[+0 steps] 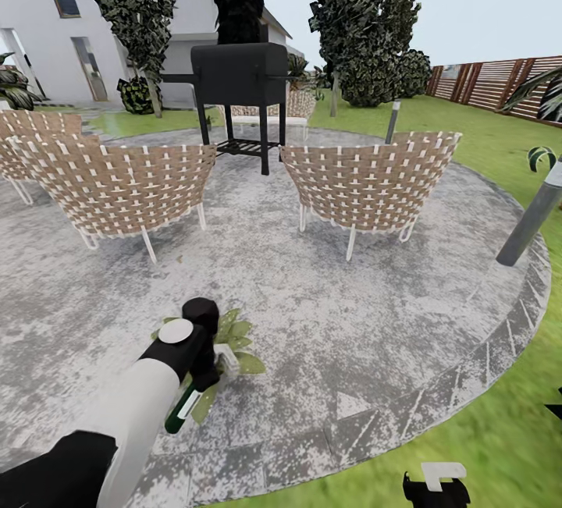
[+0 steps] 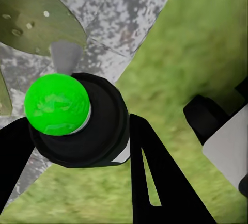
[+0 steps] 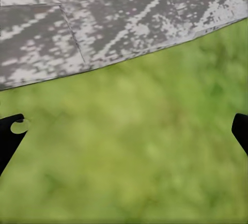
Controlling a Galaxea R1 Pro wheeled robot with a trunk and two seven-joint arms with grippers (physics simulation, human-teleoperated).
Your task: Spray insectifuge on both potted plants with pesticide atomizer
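Left tool (image 1: pixel 204 368) clamps the atomizer (image 1: pixel 184 404) over one plant (image 1: pixel 238 342); right tool (image 3: pixel 124 131) gapes, holding nothing. Mist may miss outer leaves.

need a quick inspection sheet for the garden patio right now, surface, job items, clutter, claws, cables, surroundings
surface: round mottled grey stone patio, edged by green lawn.
job's things: pesticide atomizer, dark green with white label, is held in the left claw right by one potted plant; in the left wrist view its bright green top sits between the fingers. The second plant is not identified.
clutter: several woven chairs and a black grill on the patio.
claws: left shut on the atomizer; right claw open over the lawn, fingertips wide apart.
cables: nothing seen.
surroundings: white house, trees, slat fence, grey post.
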